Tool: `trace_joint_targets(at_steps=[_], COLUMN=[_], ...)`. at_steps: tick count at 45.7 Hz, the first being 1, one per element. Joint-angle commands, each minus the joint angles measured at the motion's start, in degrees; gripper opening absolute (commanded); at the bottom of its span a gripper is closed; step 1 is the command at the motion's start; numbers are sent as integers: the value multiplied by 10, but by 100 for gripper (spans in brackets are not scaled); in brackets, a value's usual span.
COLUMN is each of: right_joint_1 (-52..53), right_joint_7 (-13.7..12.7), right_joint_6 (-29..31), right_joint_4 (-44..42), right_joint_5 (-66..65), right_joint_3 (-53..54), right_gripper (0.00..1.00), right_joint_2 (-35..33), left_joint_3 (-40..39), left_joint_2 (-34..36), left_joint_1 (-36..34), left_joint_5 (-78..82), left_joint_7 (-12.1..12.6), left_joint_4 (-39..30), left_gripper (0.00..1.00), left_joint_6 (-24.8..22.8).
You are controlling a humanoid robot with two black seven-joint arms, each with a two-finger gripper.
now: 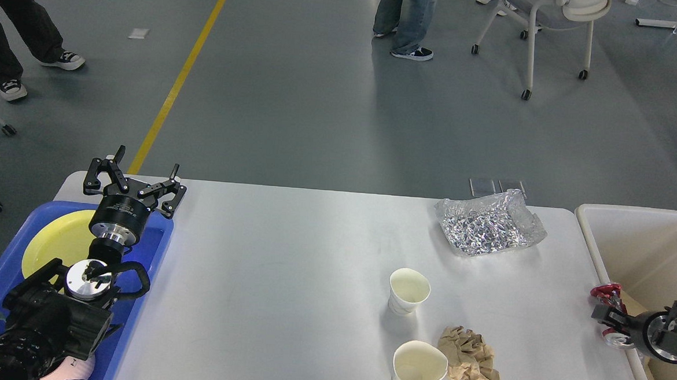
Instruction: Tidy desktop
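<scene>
Stretching across grey flooring (297, 95), the desktop (287, 280) lies white and smooth. Blue tray (155, 261) left, white bin (631, 251) right. Foil wrapper (490, 224), two paper cups (408, 291), crumpled brown paper (470, 356) sit mid-right. Left gripper (133, 173) is spread wide, holding nothing; right gripper (610, 317) grasps a red-handled item (605, 292).

The near paper cup (418, 369) is just in view below — its open mouth seen.
</scene>
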Motion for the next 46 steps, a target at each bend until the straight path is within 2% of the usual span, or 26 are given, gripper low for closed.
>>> trace_joint_targets(at_steps=[1,4,8,11,13,15,21,26,46], right_joint_1=[-5,-5,-4,-5,-5,-5,-5,-5,27], right_joint_7=[10,23,27,27,27,27,27,27,27], right_joint_6=[0,0,0,-1,-2,-2,-8,-42,-43], right_joint_4=[0,0,0,0,0,0,0,2,11], right_joint_5=[0,1,1,1,1,1,1,2,2], right_joint_3=[2,6,7,4,3,2,5,5,3], right_gripper=[90,71,36,24,9,0,0,0,0], right_joint_2=[0,1,3,3,3,3,5,5,-14], left_joint_3=[0,0,0,0,0,0,0,0,0], left_joint_2=[0,0,0,0,0,0,0,0,0], left_joint_1=[0,0,0,0,0,0,0,0,0], left_joint_5=[1,0,0,0,0,0,0,0,1], left_joint_7=[0,0,0,0,0,0,0,0,0], left_joint_4=[0,0,0,0,0,0,0,0,0], left_gripper=[100,100,100,100,100,100,100,100,100], left_joint_6=[0,0,0,0,0,0,0,0,0])
